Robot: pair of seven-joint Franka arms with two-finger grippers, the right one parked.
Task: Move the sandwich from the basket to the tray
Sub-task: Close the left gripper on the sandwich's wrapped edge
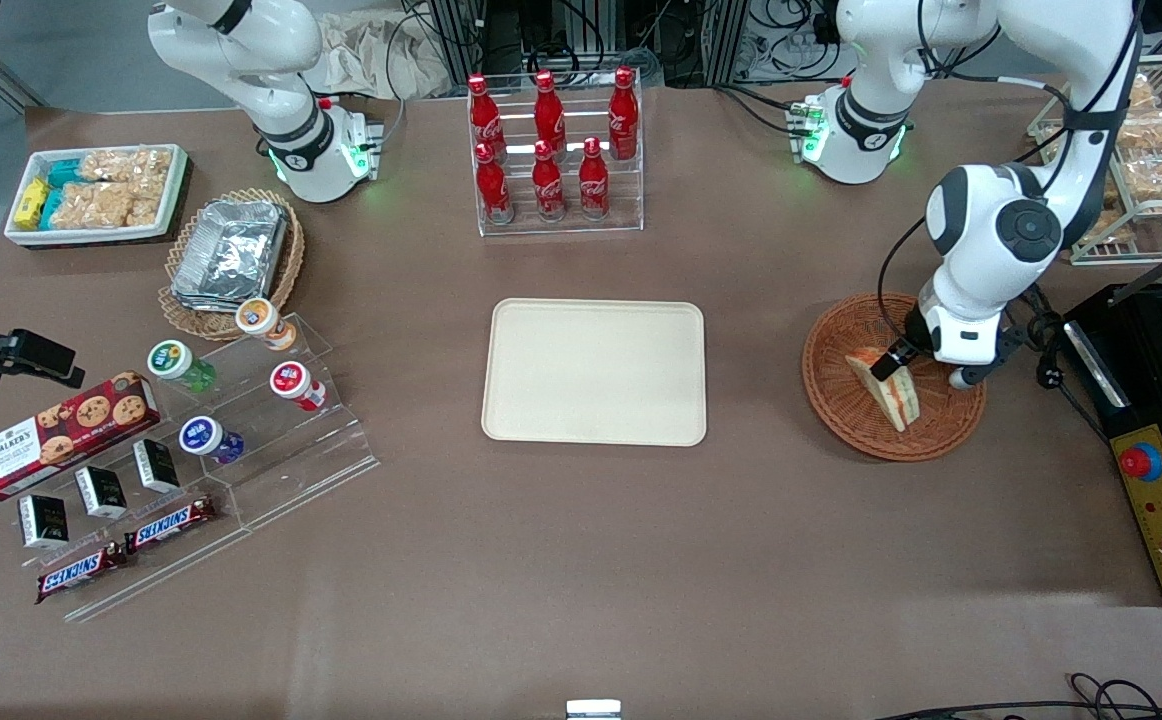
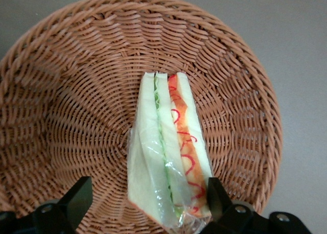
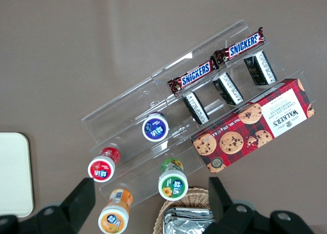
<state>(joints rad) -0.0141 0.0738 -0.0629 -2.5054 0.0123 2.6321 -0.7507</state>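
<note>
So the cream tray [image 1: 594,371] sits flat mid-table with nothing on it, and the sandwich [image 1: 889,388] isn't out of its reddish-brown wicker basket [image 1: 846,410] yet, which is off toward the working arm's end of the table. There's one tray, one sandwich in clear wrap, and one basket of this colour.

The bit the next move hangs on: the left arm's gripper [image 2: 148,198] is still above the basket, right over the sandwich. Its fingers [image 2: 76,195] are spread wide, one above each side of the wedge, with nothing pinched. In the wrist view the sandwich [image 2: 168,157] stands on edge with its filling layers up, green on one side and orange-red on the other, and its long axis runs straight away from the wrist camera, so the fingers would straddle it across the bread faces. One finger looks right beside the bread from up here; the other stands apart with bare wicker showing between. I'd say closing lower down should squeeze the slices together rather than slide along them, though it may nudge the wedge sideways first.

After that it's lift and carry across to the tray, toward the parked arm's end.
</note>
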